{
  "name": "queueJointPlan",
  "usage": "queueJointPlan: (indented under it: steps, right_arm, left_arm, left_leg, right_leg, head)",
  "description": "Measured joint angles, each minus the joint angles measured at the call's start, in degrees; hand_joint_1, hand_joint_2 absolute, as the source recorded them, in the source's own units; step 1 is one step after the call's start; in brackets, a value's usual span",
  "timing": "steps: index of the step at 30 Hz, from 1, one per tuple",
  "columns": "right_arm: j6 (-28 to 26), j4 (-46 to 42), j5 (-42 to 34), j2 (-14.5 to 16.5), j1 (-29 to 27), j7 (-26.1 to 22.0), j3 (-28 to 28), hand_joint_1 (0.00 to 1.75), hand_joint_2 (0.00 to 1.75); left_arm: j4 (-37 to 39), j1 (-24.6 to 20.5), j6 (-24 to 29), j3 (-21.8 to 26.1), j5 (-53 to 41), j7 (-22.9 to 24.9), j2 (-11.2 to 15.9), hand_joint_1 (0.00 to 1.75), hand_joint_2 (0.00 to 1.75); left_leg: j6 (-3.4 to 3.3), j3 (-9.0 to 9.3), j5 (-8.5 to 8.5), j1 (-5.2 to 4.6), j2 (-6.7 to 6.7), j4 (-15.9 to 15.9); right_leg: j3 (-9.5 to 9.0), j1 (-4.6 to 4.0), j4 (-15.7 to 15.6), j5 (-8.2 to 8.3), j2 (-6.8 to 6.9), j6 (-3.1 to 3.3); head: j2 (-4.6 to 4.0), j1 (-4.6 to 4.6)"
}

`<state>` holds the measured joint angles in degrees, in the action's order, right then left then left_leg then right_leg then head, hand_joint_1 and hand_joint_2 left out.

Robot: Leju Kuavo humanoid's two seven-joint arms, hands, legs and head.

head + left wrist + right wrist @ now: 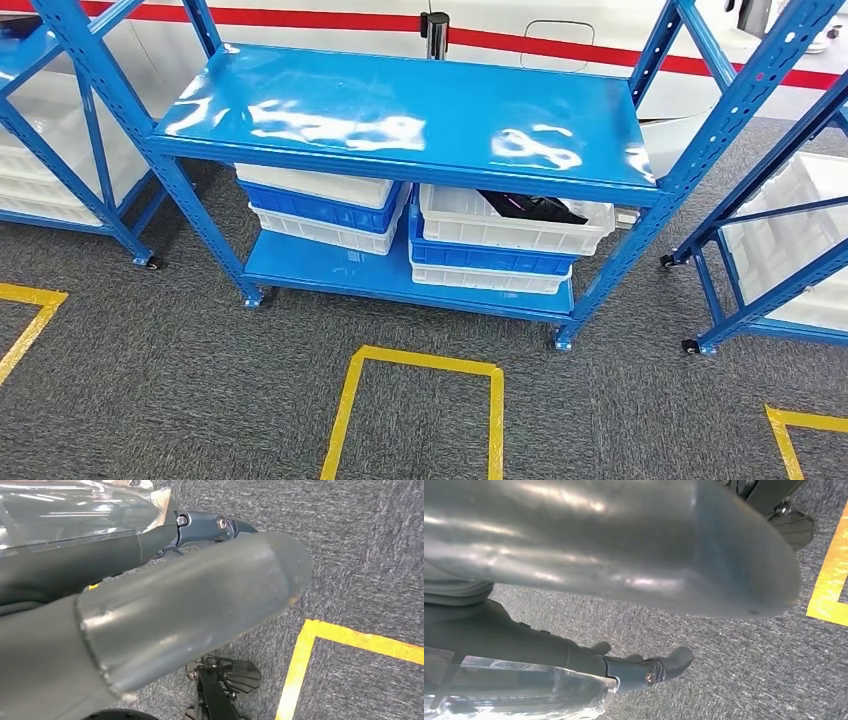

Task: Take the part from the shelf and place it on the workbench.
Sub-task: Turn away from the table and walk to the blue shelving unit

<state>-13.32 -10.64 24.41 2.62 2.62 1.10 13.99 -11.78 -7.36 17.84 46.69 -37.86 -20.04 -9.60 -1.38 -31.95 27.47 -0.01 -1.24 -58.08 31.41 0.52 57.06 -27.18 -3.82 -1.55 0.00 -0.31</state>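
Part: dark, lay in white bin, shelf's lower tier.
Left hand: fingers apart, empty.
Right hand: fingers apart, empty.

My head camera looks forward and down at the blue shelf from close by, while both wrist cameras hang low, facing the grey carpet and yellow floor tape all three views share.
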Motion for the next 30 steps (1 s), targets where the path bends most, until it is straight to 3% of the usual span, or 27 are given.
queueJointPlan:
  steps: [2,6,10,14,30]
  right_arm:
    - [0.08,0.00,0.11,0.00,0.01,0.10,0.00,0.00,0.00]
    - [0.10,0.00,0.48,0.00,0.01,0.36,-0.01,0.00,0.00]
    - [0.10,0.00,0.76,0.00,0.01,0.52,-0.02,0.00,0.00]
    - [0.09,0.00,0.92,-0.02,0.01,0.58,-0.02,0.00,1.75]
    - [0.14,0.00,1.60,-0.03,-0.02,-0.17,-0.04,0.00,1.75]
  left_arm:
    - [0.00,-0.01,-0.09,0.00,-0.01,0.00,0.00,0.00,0.00]
    - [0.00,-0.03,-0.25,0.00,-0.02,0.00,0.00,0.00,1.75]
    - [0.00,-0.03,-0.33,0.00,-0.02,0.01,0.00,0.00,1.75]
    - [0.00,-0.02,-0.34,0.00,-0.02,0.04,-0.01,0.00,1.75]
    - [0.00,0.03,-0.51,-0.03,-0.02,0.22,-0.02,0.00,1.75]
  left_leg:
    - [-0.06,0.01,0.01,-0.04,0.00,-0.01]
    - [-0.19,0.03,0.03,-0.09,0.00,-0.01]
    - [-0.19,0.08,0.03,0.01,0.01,-0.02]
    - [-0.18,0.09,0.03,0.12,0.01,-0.02]
    - [-0.15,0.07,0.01,0.27,0.01,-0.01]
  right_leg:
    - [-0.01,0.03,-0.05,0.03,0.00,-0.05]
    - [0.02,0.09,-0.06,0.05,0.01,-0.10]
    - [0.05,0.18,-0.06,0.06,0.01,-0.10]
    - [0.06,0.10,-0.05,0.06,0.01,-0.10]
    - [0.07,-0.03,-0.03,0.06,0.01,-0.08]
  head:
    - [0.00,0.00]
    - [-0.01,-0.01]
    - [0.00,-0.02]
    - [0.00,-0.03]
    - [0.00,-0.02]
